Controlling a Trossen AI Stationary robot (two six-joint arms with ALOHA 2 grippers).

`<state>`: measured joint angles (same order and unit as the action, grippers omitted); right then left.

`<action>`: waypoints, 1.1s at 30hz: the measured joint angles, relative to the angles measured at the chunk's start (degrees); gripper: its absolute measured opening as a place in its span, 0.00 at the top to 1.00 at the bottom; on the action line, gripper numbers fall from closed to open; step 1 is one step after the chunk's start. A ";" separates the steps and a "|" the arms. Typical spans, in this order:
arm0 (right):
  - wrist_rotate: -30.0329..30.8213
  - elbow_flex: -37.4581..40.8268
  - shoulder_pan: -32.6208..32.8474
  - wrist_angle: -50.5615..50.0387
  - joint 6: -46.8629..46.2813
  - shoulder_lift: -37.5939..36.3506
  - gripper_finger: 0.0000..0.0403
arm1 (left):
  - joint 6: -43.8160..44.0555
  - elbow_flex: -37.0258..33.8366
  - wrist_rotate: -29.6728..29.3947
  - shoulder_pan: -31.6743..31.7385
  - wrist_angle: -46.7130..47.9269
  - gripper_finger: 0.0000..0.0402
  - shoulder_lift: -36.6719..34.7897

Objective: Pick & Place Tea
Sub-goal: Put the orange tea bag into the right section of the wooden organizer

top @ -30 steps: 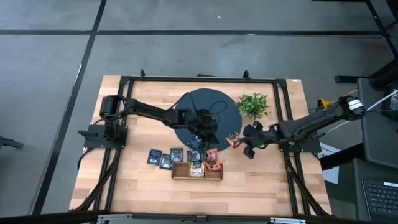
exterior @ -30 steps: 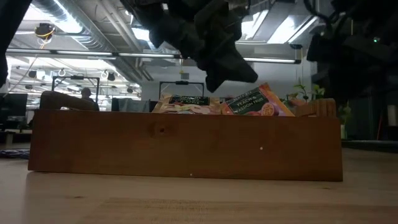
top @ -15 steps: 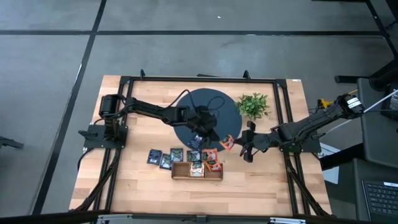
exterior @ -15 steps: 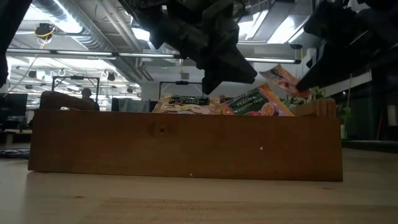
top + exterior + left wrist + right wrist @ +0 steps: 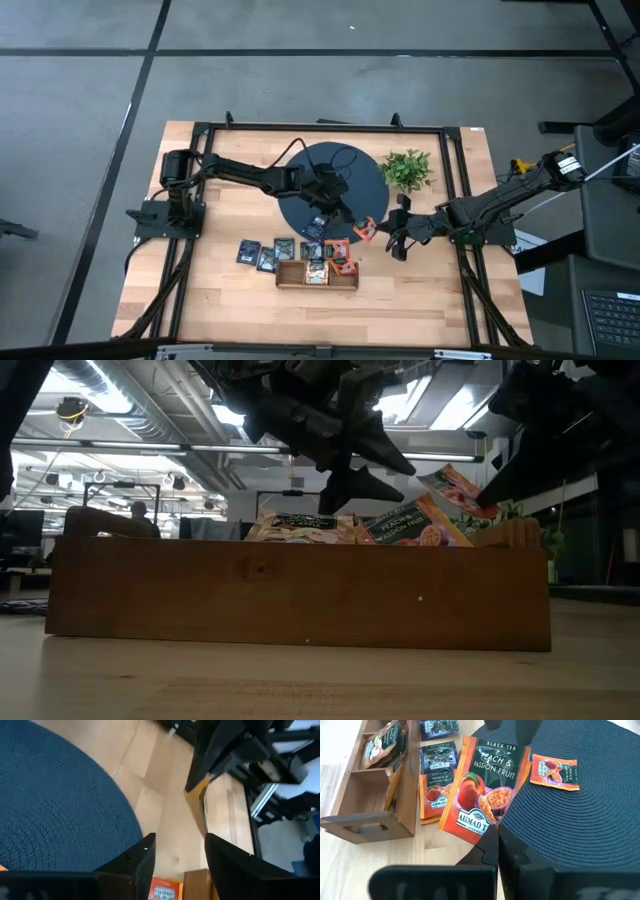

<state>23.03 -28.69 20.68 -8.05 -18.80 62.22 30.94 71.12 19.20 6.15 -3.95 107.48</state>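
The tea is small flat sachets. Several lie in a row on the wood (image 5: 268,254) beside the narrow wooden tray (image 5: 317,274), and some stand in the tray (image 5: 300,523). One orange sachet (image 5: 554,770) lies flat on the round dark mat (image 5: 358,172). My left gripper (image 5: 326,208) hangs open over the mat's near edge, nothing between its fingers (image 5: 145,855). My right gripper (image 5: 384,232) is shut on an orange peach-and-passion-fruit sachet (image 5: 480,790) at the mat's right side. My right gripper pinches the sachet's bottom edge (image 5: 489,826) between its two shut fingers, coming slanted down from the table's right. The sachet sticks out ahead of the fingers toward the tray, tilted, lifted clear of the mat and the table (image 5: 455,485).
A leafy green plant (image 5: 407,168) stands at the far right of the mat. Black frame rails (image 5: 455,200) run along the table's edges. The tray's front wall (image 5: 300,595) fills the low view. Bare wood (image 5: 420,290) lies right of the tray.
My left gripper has opened over the mat and drawn back a little toward the far edge. My right gripper has carried its orange sachet a short way toward the table's left, closer to the tray, then held still.
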 joint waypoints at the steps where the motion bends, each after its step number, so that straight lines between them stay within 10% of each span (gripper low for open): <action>1: 0.00 0.00 -0.02 0.00 0.24 0.02 0.99 | 0.39 0.00 0.12 0.03 -0.83 0.58 0.00; 33: -0.20 0.00 -2.20 -0.22 1.13 0.02 0.99 | 1.33 0.06 2.58 -0.22 -6.17 0.58 0.00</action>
<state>22.83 -28.69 18.48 -8.28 -17.67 62.24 32.27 71.18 21.78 5.93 -10.12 107.48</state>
